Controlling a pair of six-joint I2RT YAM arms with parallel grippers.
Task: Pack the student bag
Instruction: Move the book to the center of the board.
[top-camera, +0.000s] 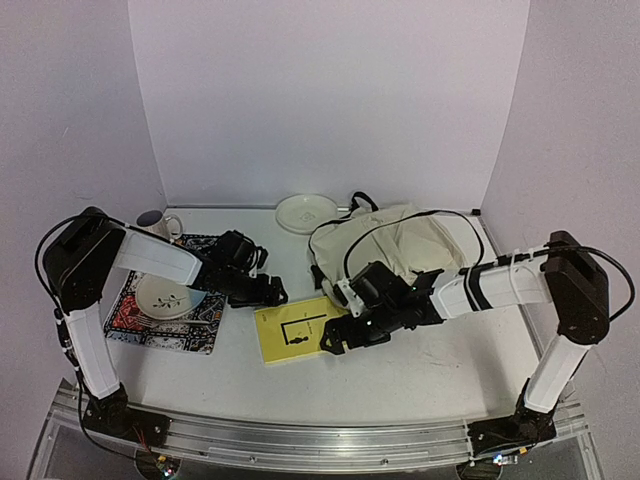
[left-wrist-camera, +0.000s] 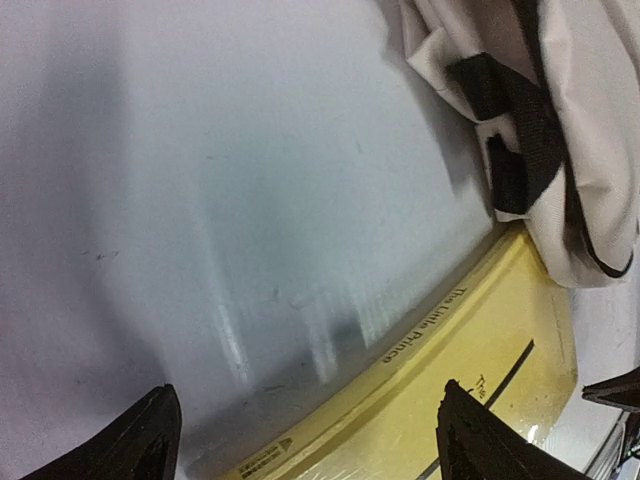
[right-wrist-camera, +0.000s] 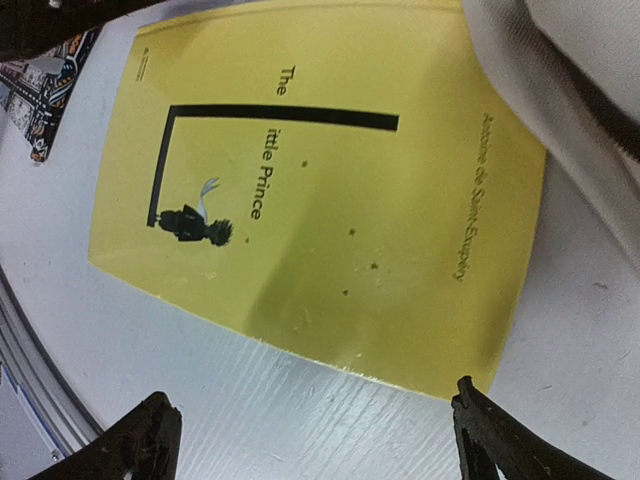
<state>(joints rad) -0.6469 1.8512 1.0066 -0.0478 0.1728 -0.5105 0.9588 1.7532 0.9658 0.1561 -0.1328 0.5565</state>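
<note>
The student bag (top-camera: 400, 245), cream with black straps, lies at the back right of the table; its fabric also fills the upper right of the left wrist view (left-wrist-camera: 590, 120) and a corner of the right wrist view (right-wrist-camera: 580, 50). A yellow book, "The Little Prince" (top-camera: 295, 330), lies flat just in front of the bag's left end. My left gripper (top-camera: 275, 293) hovers open over the book's far spine edge (left-wrist-camera: 480, 370), holding nothing (left-wrist-camera: 315, 450). My right gripper (top-camera: 335, 340) stands open at the book's right edge (right-wrist-camera: 320, 190), its fingertips over bare table (right-wrist-camera: 320, 445).
A patterned placemat (top-camera: 200, 335) with a small plate (top-camera: 165, 297) lies under the left arm; its corner shows in the right wrist view (right-wrist-camera: 40, 80). A mug (top-camera: 152, 221) stands at the back left. A white plate (top-camera: 305, 212) sits near the back wall.
</note>
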